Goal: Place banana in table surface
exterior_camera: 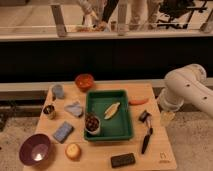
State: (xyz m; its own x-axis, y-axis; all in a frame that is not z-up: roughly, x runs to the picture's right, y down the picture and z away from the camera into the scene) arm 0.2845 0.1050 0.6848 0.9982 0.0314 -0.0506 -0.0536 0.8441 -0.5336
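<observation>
Front-left corner of the counter (pixel 100 150): purple bowl (pixel 35 148). Skip it.

Mid-counter: green tray (pixel 117 129). The banana (pixel 111 110) lies flat inside it, right of the tray's middle, just beside a dark round cup (pixel 92 123) in the tray's front-left part. It is not yet on the bare counter.

Banana's long axis runs on a diagonal, with one tip toward the front-left and the other toward the far-right corner, roughly at the orange stick (pixel 138 101) outside the tray.

Right edge: the hand (pixel 166 118) seems to hang under the white arm (pixel 187 87), just off the counter's right edge. You cannot tell its state from here, and it holds nothing visible.

Key relation: the banana lies well apart from the hand, toward the middle of the counter. The tray's right wall and a dark tool (pixel 146 139) sit between them. Your reach likely has to cross over both, then turn across the banana's diagonal to grip its short width.
</observation>
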